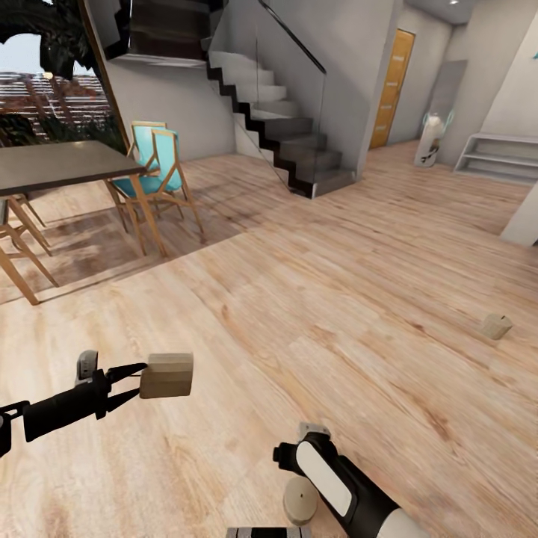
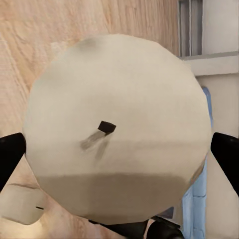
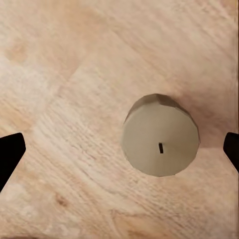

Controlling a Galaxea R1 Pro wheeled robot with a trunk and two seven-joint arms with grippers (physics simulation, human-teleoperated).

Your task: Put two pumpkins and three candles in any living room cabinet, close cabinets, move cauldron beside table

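My left gripper (image 1: 142,379) is shut on a beige candle (image 1: 167,375) and holds it sideways above the wood floor. In the left wrist view that candle (image 2: 117,129) sits end-on between the dark fingers (image 2: 10,155), its wick facing the camera. A second candle (image 1: 300,501) stands upright on the floor just under my right wrist. In the right wrist view my right gripper (image 3: 120,152) hangs open above it, and the candle (image 3: 160,135) lies nearer one fingertip (image 3: 232,149). A third candle (image 1: 496,326) stands upright on the floor at the right.
A dark-topped dining table (image 1: 60,161) with teal chairs (image 1: 158,170) stands at the left. A staircase (image 1: 288,131) rises at the back centre. Beyond it are an orange door (image 1: 393,86), a white vase (image 1: 430,142) and a low shelf (image 1: 497,157).
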